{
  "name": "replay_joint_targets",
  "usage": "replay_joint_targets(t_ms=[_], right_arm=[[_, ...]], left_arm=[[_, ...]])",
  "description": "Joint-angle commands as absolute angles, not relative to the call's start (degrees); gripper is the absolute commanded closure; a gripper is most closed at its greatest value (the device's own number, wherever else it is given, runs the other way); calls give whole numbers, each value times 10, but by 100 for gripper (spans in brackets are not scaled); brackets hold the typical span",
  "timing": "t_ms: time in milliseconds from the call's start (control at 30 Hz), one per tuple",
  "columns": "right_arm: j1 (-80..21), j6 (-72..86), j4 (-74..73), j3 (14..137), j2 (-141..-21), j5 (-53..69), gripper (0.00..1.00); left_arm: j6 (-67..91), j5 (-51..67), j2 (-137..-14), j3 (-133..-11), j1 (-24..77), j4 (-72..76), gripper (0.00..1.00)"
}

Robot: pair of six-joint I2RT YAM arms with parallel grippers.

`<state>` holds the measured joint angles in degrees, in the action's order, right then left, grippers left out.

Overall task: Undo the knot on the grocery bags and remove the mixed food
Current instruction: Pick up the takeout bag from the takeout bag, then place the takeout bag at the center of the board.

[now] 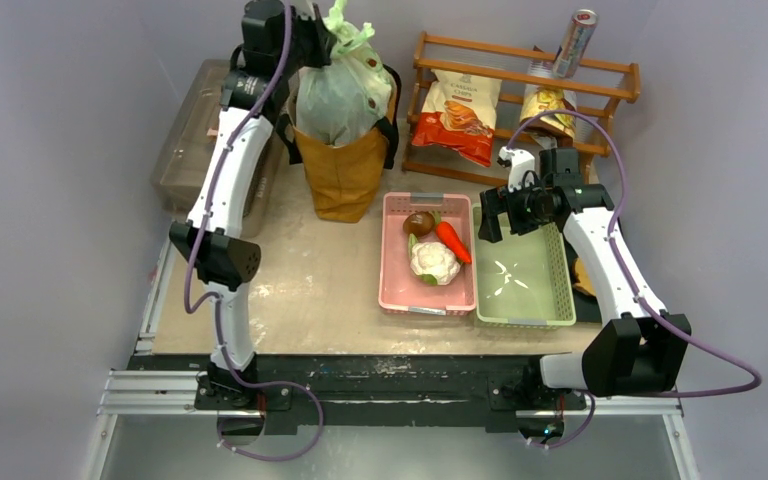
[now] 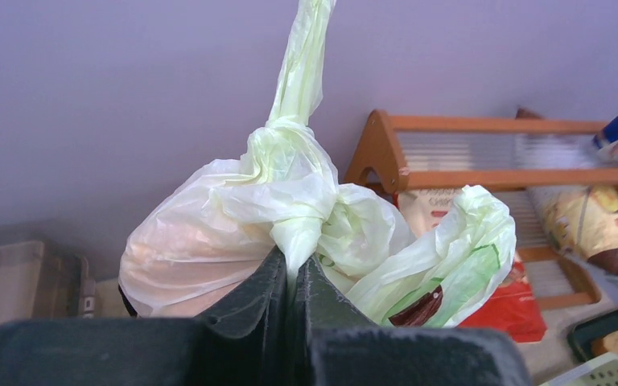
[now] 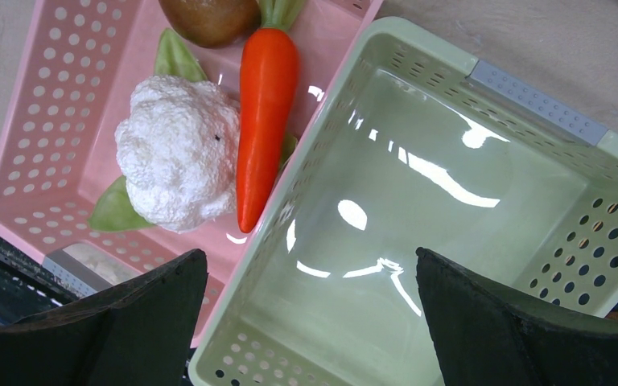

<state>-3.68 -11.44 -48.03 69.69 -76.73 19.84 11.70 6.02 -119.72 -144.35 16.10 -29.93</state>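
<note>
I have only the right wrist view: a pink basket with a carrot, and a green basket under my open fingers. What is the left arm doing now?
Observer: The left gripper is shut on a fold of the pale-green plastic bag, just below the knot.
Operator: Is the knot open already?
Observer: No, it is tied tight, and a narrow tail goes up from it.
Operator: Where does this bag stand?
Observer: Inside the mustard-brown tote, which stands to the left of the wooden rack in the top view.
</note>
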Motion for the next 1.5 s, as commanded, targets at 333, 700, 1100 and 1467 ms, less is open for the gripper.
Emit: replay_joint_targets(t_ms=[333,700,1100,1467], right_arm=[[-34,-111,-466,696,-742,206,1],[-34,-160,-474,725,-717,245,1],[-40,-239,-526,785,-728,307,1],[-61,-242,-513,800,-749,349,1]], left_arm=[[147,90,-963,-1494,152,-166,100],[138,268,-676,-1257,56,-392,100],[-118,397,-458,-981,35,-684,100],[-140,456,-517,-779,43,-528,100]])
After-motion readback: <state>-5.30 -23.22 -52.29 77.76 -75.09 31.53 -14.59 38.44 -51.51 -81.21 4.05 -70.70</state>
